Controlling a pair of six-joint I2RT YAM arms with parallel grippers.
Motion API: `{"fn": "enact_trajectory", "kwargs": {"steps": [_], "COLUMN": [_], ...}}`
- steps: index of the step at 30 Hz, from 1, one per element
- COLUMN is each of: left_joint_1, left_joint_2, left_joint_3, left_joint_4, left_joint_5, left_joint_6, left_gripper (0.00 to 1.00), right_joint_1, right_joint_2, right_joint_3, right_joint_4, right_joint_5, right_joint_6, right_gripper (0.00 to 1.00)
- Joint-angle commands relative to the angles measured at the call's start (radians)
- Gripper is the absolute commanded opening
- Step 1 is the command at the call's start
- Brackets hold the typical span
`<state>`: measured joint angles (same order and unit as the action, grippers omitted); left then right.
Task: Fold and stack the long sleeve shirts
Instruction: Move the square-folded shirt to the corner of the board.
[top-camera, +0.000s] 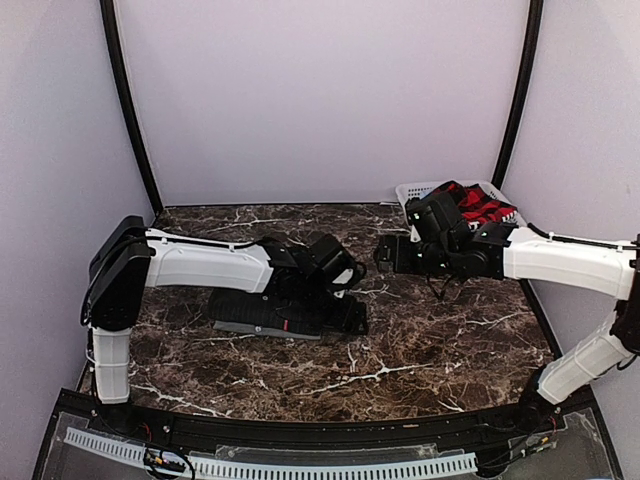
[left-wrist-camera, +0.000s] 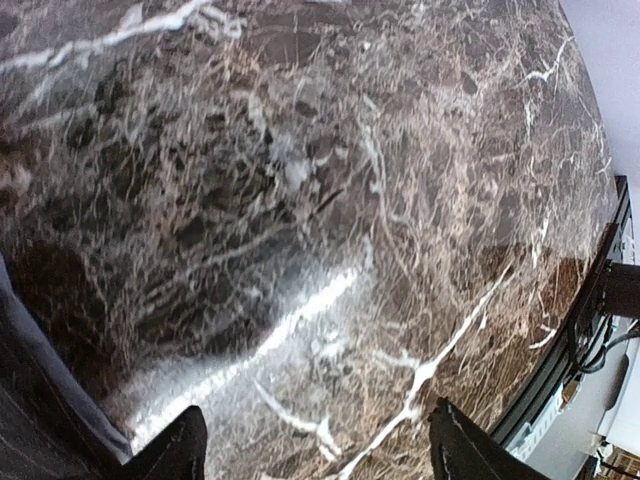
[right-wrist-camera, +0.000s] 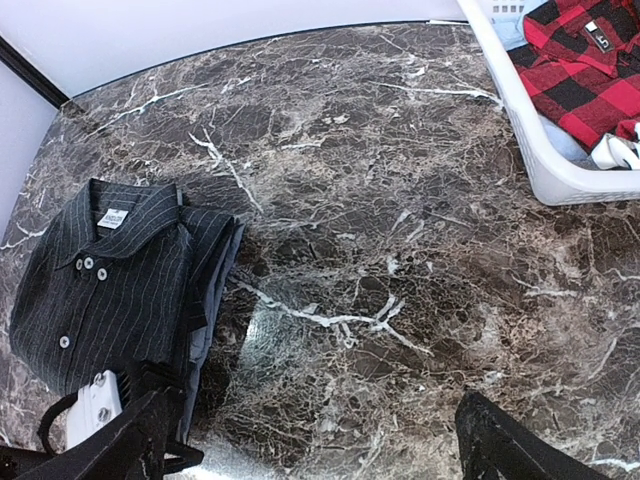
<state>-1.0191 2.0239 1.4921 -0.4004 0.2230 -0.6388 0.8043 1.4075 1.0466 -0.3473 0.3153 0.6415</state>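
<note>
The black pinstripe shirt (right-wrist-camera: 110, 290) lies folded on the marble table, left of centre (top-camera: 285, 312). A grey shirt's edge (right-wrist-camera: 212, 310) shows under it. The red-and-black plaid shirt (right-wrist-camera: 585, 60) lies in the white basket (top-camera: 425, 188) at the back right. My left gripper (top-camera: 348, 275) hovers over the stack's right end; in the left wrist view it (left-wrist-camera: 315, 455) is open and empty above bare marble, with the stack's edge (left-wrist-camera: 30, 400) at lower left. My right gripper (top-camera: 385, 255) is open and empty (right-wrist-camera: 320, 450) over the table between the stack and the basket.
The basket wall (right-wrist-camera: 520, 130) stands at the table's back right corner. The table's dark front rail (top-camera: 300, 435) runs along the near edge. White walls close in the back and sides. The two grippers are close together at mid-table.
</note>
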Motion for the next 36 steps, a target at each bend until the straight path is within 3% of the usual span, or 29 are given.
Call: {"fn": "enact_trajectory", "kwargs": {"steps": [1, 5, 17, 25, 36], "left_joint_1": [0.004, 0.019, 0.135, 0.220, 0.375], "left_joint_2": [0.059, 0.128, 0.198, 0.194, 0.142], "left_joint_3": [0.130, 0.206, 0.228, 0.172, 0.016], "left_joint_4": [-0.055, -0.097, -0.077, -0.087, 0.032], "left_joint_5": [-0.064, -0.102, -0.161, -0.196, -0.173], "left_joint_6": [0.056, 0.060, 0.067, 0.027, -0.058], "left_gripper": [0.75, 0.75, 0.75, 0.75, 0.75], "right_joint_1": [-0.003, -0.004, -0.004, -0.004, -0.004], "right_joint_2": [-0.029, -0.033, -0.029, -0.011, 0.022], "right_joint_3": [-0.004, 0.005, -0.008, -0.007, -0.004], "right_joint_4": [-0.002, -0.011, -0.016, -0.011, -0.011], "right_joint_5": [0.028, 0.037, 0.027, 0.012, -0.007], "right_joint_6": [0.011, 0.010, 0.020, 0.023, 0.020], "right_gripper": [0.97, 0.97, 0.97, 0.97, 0.97]}}
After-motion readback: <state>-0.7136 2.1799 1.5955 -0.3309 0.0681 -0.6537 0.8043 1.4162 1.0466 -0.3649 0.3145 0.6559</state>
